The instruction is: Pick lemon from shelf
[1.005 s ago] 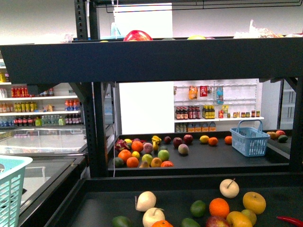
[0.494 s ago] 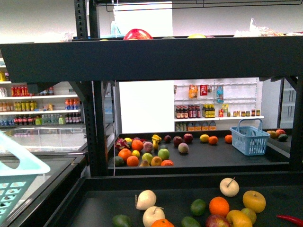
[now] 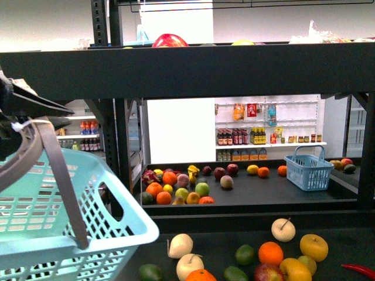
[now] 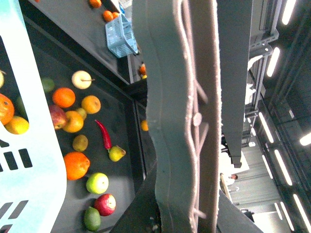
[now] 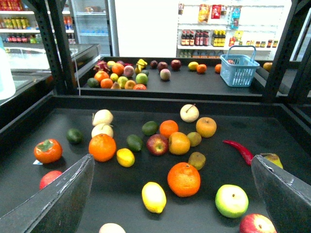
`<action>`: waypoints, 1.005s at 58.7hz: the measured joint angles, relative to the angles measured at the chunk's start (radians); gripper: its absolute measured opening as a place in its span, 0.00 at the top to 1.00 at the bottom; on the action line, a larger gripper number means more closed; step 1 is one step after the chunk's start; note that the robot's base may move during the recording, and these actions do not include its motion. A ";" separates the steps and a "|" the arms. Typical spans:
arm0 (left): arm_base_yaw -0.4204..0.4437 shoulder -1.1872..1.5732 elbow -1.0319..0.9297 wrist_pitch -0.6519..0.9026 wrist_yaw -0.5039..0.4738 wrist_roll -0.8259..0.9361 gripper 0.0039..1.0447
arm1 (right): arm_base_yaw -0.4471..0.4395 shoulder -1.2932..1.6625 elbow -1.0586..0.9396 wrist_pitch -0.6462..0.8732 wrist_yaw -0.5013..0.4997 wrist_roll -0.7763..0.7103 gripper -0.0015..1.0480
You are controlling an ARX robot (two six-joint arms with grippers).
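Observation:
The lemon [image 5: 153, 196], bright yellow and oval, lies on the dark tray of the black shelf [image 5: 272, 126] in the right wrist view, close below my right gripper [image 5: 171, 158]. That gripper is open and empty, with its fingers [image 5: 58, 199] wide on either side of the fruit. The lemon does not show in the front view. My left gripper [image 3: 17, 114] is shut on the grey handle [image 3: 58, 181] of a light blue basket [image 3: 88, 234] and holds it up at the lower left. The handle [image 4: 180, 121] runs down the middle of the left wrist view.
An orange [image 5: 183, 178], a green apple [image 5: 232, 200], a red chili [image 5: 238, 150] and a smaller yellow fruit [image 5: 125, 157] lie near the lemon. A second blue basket [image 3: 309, 170] stands on the farther black rack among fruit. White shelves of bottles [image 3: 263, 137] stand behind.
The light blue basket has risen and swung right from the lower left corner and now fills the front view's lower left. My left gripper and the handle have come into view.

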 joint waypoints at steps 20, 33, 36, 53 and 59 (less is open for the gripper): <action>-0.212 0.068 -0.007 0.122 -0.094 -0.050 0.92 | 0.000 0.000 0.000 0.000 0.000 0.000 0.07; -0.278 0.103 -0.006 0.137 -0.124 -0.064 0.92 | 0.000 0.000 0.000 0.000 0.000 0.000 0.07; -0.286 0.110 -0.006 0.137 -0.129 -0.067 0.92 | 0.000 0.000 0.000 0.000 0.000 0.000 0.07; -0.311 0.124 0.010 0.142 -0.171 -0.065 0.92 | 0.008 0.005 0.001 -0.006 0.024 0.009 0.07; -0.312 0.125 0.011 0.141 -0.171 -0.063 0.92 | 0.071 0.158 0.054 -0.119 0.303 0.108 0.07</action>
